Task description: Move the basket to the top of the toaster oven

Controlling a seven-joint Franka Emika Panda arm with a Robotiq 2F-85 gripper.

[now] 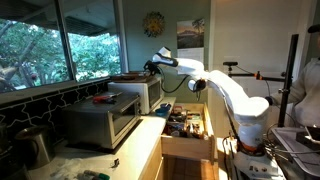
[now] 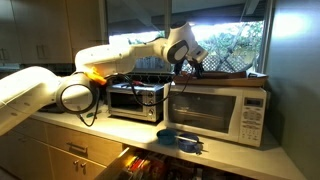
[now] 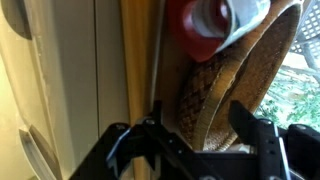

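Note:
The dark reddish-brown basket (image 1: 130,77) lies flat on top of the white microwave (image 1: 148,93); it also shows in an exterior view (image 2: 215,74). In the wrist view its woven rim (image 3: 225,85) stands between my two fingers. My gripper (image 3: 200,125) (image 2: 188,66) is open, straddling that rim at the basket's edge (image 1: 150,68). The silver-grey toaster oven (image 1: 100,122) (image 2: 137,100) stands beside the microwave on the counter. A small red item (image 1: 103,99) lies on its top.
A red and white object (image 3: 205,25) sits just beyond the basket in the wrist view. A blue item (image 2: 180,138) lies on the counter before the microwave. A drawer (image 1: 185,125) stands open below. A metal kettle (image 1: 35,145) is beside the toaster oven. Windows run behind.

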